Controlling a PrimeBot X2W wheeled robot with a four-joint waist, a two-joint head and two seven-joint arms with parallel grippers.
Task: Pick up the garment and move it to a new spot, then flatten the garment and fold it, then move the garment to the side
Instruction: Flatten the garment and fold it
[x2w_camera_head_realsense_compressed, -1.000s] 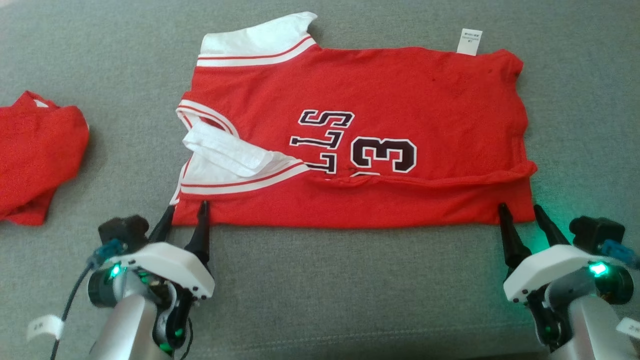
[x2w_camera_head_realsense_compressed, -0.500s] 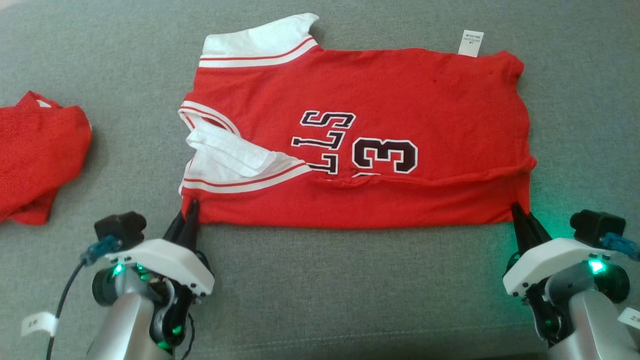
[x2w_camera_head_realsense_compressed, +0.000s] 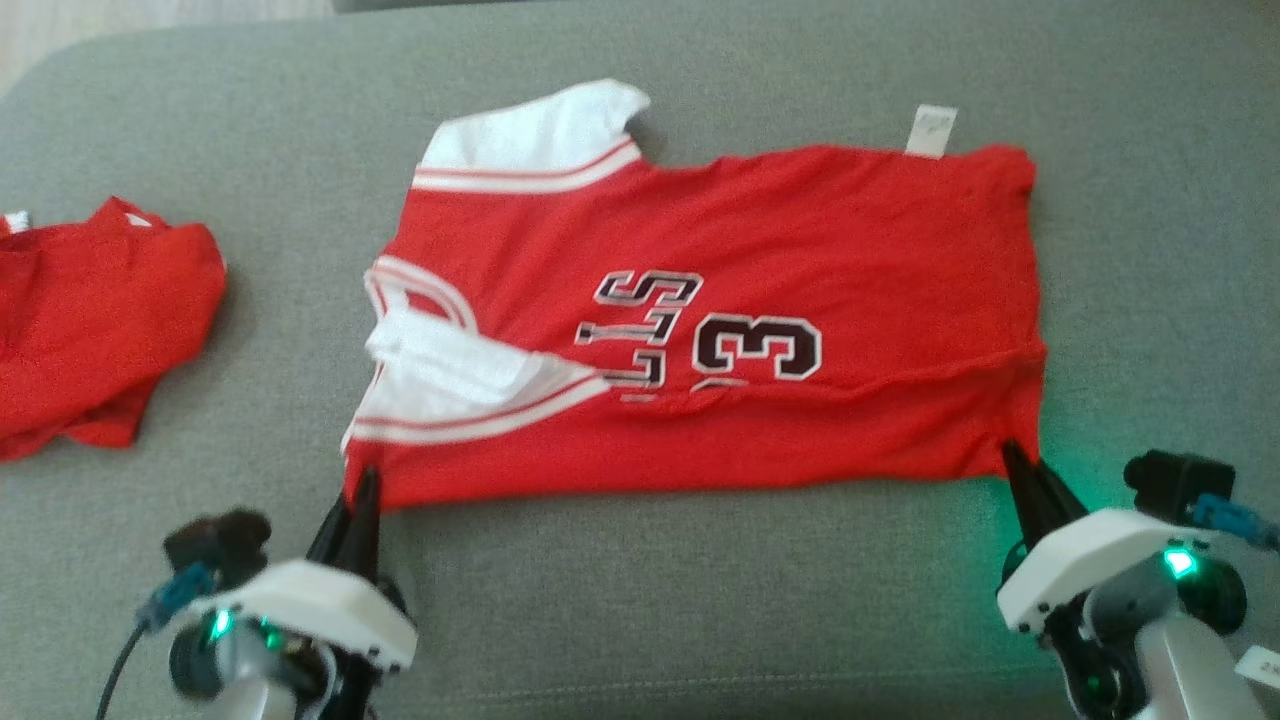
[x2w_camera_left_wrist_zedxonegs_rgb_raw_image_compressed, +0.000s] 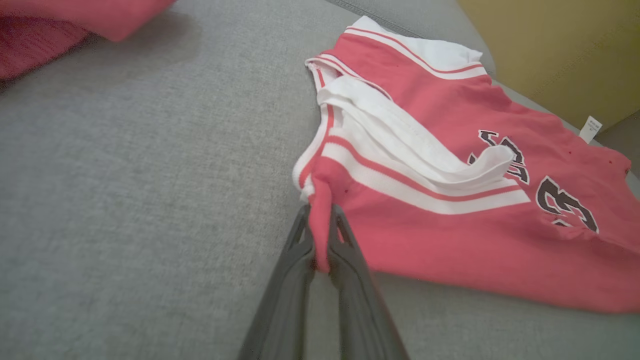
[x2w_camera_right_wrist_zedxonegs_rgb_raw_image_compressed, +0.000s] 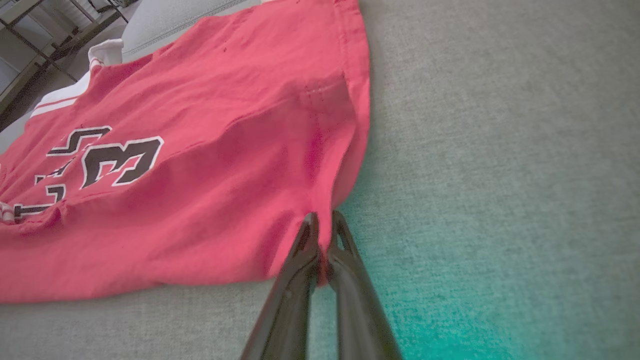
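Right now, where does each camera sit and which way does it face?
Head view: on the head, looking forward and down at the red jersey on grey upholstery; left gripper lower left, right gripper lower right.
Left wrist view: along the left fingers, clamped on the jersey's white-trimmed corner.
Right wrist view: along the right fingers, clamped on its plain hem corner.
Shared: all three show the printed 3.
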